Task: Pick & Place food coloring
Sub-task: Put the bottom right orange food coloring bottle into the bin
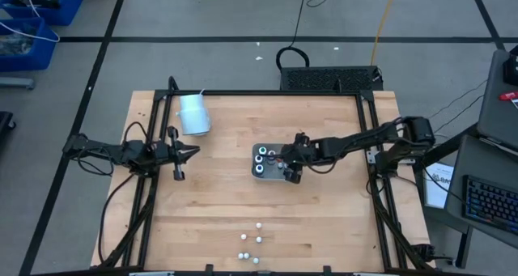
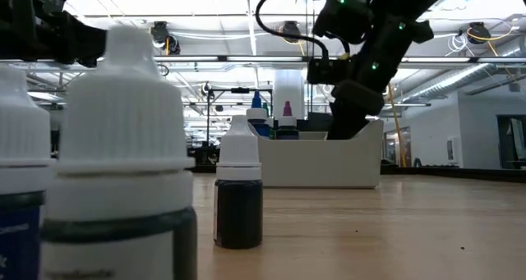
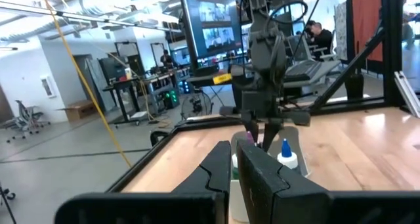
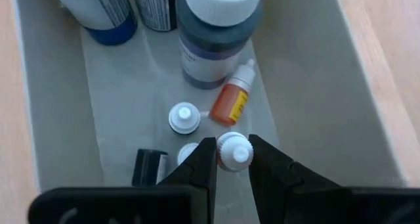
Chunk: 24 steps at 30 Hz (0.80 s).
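A pale rectangular tray (image 1: 256,176) stands mid-table and holds dark round bottles with white caps (image 1: 261,156) and small ones. My right gripper (image 1: 289,172) reaches down into it; in the right wrist view it (image 4: 233,146) is part open at a small white-capped bottle (image 4: 234,152). An orange-tinted small bottle (image 4: 230,102) lies on its side on the tray floor, and another small white-capped one (image 4: 184,117) stands beside it. Several more small bottles (image 1: 257,239) stand near the table's near edge. My left gripper (image 1: 193,152) waits shut at the table's left. My right gripper reaches to pinch the small bottle by its white cap (image 4: 241,154) between the two fingertips (image 4: 205,159), coming from above and pointing down into the tray. The bottle stands roughly upright; whether its base rests on the tray floor (image 4: 131,99) is hidden under the cap.
A pale cup (image 1: 194,114) lies on its side near the far left corner. The large dark bottles (image 4: 213,33) crowd the tray beyond the fingers, and the tray wall (image 4: 354,86) stands close by. In the low view, bottles (image 2: 238,190) stand in front of the tray (image 2: 329,161). Bare wood lies between.
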### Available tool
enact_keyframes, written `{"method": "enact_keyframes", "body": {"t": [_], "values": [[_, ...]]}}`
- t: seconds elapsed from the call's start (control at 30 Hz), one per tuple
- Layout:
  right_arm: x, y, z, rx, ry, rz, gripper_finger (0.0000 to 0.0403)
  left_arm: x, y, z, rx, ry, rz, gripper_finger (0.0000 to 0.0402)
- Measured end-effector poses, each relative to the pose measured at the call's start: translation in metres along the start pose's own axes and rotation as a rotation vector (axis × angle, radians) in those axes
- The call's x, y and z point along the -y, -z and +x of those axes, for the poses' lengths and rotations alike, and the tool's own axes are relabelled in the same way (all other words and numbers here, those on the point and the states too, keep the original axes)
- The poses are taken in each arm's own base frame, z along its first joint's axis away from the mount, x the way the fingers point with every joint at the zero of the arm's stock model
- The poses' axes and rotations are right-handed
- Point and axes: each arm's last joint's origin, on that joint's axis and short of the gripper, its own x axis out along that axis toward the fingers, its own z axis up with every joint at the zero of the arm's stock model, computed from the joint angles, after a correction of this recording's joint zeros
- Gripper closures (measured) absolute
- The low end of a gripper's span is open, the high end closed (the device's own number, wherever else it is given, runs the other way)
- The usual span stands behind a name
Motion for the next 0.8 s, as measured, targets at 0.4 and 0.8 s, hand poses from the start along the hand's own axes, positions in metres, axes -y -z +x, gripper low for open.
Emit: {"method": "enact_keyframes", "body": {"t": [0.4,0.8], "values": [[0.006,0.001,0.002,-0.020,0.013,0.029,0.0348,0.000,0.000,0.000,0.001,-0.001,0.002,0.0366],[0.013,0.001,0.004,-0.027,-0.003,0.045,0.0348,0.000,0.000,0.000,0.003,-0.002,0.004,0.0366]]}}
